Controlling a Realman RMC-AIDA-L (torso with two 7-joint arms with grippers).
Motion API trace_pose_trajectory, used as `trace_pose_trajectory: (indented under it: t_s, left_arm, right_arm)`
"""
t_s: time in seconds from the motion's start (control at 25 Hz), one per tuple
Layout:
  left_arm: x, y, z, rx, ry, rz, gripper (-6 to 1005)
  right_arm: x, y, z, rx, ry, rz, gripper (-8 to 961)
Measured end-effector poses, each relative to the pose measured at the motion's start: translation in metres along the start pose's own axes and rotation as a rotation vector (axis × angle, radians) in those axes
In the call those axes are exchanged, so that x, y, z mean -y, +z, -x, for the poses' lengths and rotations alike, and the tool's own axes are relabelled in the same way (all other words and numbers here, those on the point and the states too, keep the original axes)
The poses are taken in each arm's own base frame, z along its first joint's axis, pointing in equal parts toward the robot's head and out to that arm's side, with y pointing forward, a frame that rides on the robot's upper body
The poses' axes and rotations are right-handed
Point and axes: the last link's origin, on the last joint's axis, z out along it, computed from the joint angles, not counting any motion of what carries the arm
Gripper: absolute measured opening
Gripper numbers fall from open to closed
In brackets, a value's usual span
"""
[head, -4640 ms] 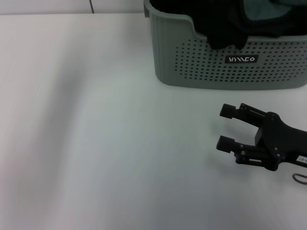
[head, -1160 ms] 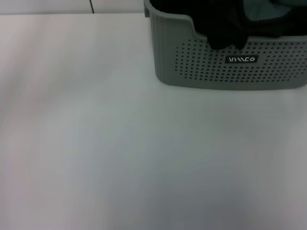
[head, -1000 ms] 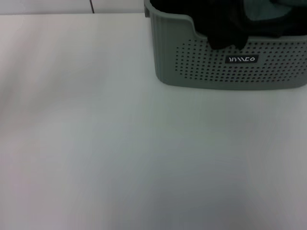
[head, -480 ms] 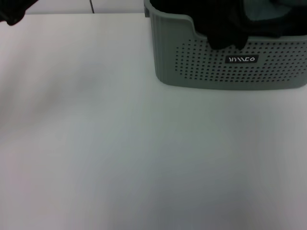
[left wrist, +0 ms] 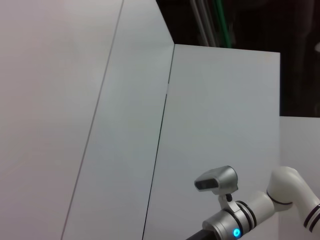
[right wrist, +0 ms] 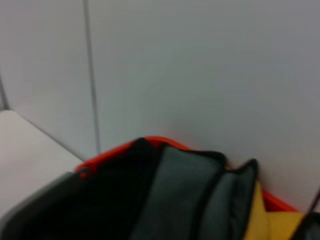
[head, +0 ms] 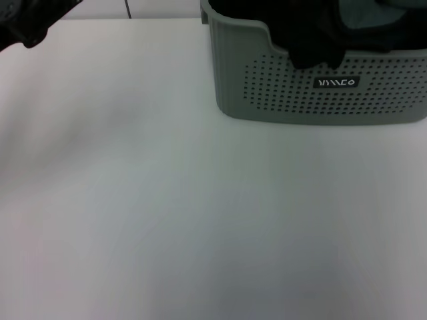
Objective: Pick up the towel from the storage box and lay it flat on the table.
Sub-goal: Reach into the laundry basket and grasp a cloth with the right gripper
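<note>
1. Newly in at the far left corner: left gripper (head: 30, 23); fingers impossible to judge.
2. Far right on the table (head: 167, 213): storage box (head: 293, 100), towel (head: 363, 17) inside.

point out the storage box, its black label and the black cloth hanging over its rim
storage box (head: 280, 100): head view, perforated front wall.
black label (head: 336, 83): head view, middle of the white letters.
black cloth (head: 315, 48): head view, part draped over the front rim.

Soft, even overhead light, faint broad shadows on the white bench (head: 167, 220), no glare, head view slightly hazy, right wrist view blurred (nearest cloth especially), left wrist view sharp
</note>
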Motion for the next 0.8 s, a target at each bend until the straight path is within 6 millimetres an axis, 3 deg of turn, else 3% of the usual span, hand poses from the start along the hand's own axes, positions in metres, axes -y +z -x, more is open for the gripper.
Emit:
trace_pose_trajectory:
  t_s: [0.24, 0.6, 0.8]
  left_arm:
    - [0.003, 0.002, 0.002, -0.016, -0.016, -0.019, 377]
    - [0.010, 0.020, 0.007, -0.033, -0.031, -0.002, 375]
    - [0.009, 0.018, 0.009, -0.026, -0.035, -0.007, 375]
  right_arm:
    - [0.008, 0.011, 0.007, -0.086, 0.033, -0.077, 656]
    - [0.015, 0.045, 0.004, -0.210, 0.087, -0.091, 545]
    - [0.012, 0.046, 0.015, -0.176, 0.066, -0.104, 544]
